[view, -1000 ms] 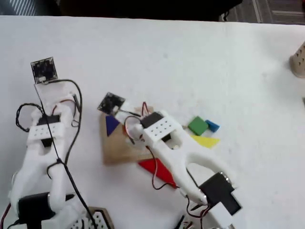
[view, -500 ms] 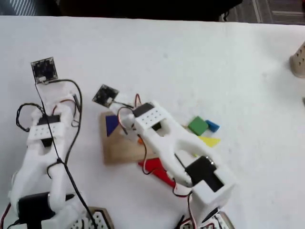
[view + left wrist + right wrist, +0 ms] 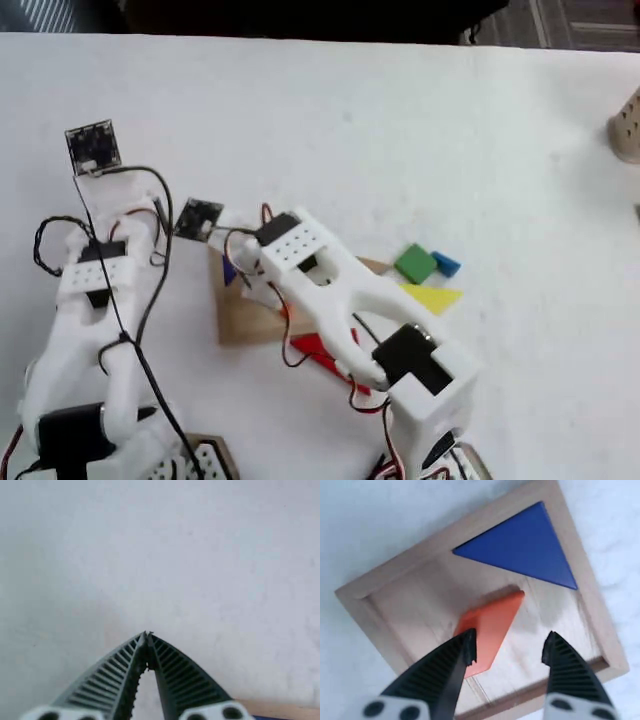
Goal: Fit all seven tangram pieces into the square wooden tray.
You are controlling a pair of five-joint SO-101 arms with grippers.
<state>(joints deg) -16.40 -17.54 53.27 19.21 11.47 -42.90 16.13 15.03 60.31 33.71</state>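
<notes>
Right, the wooden tray [image 3: 365,607] sits near the middle of the worktop [image 3: 400,120], under my right arm. Two pieces lie inside it: a big blue triangle [image 3: 525,550] tucked into the corner toward 10 o'clock, and an orange parallelogram [image 3: 490,625] on the tray floor just beside it. Whether the orange one lies fully flat I cannot tell.

The right gripper [image 3: 509,647] hangs above the tray with its fingers apart and nothing between them. One fingertip is over the orange piece's edge, the other over bare tray floor.

Outside the tray, a red triangle [image 3: 315,348] lies at about 5 o'clock, touching or nearly touching the rim. A green piece [image 3: 414,264], a small blue piece [image 3: 446,265] and a yellow triangle [image 3: 432,296] cluster at 3 o'clock.

I judge these pieces light, stiff, thin and smooth, so they will likely skid if nudged. I would pinch each across its side faces, low on the edge, on parallel sides where it has them.

The left gripper [image 3: 146,640], off at 9 o'clock, has its fingers together and empty over bare worktop.
</notes>
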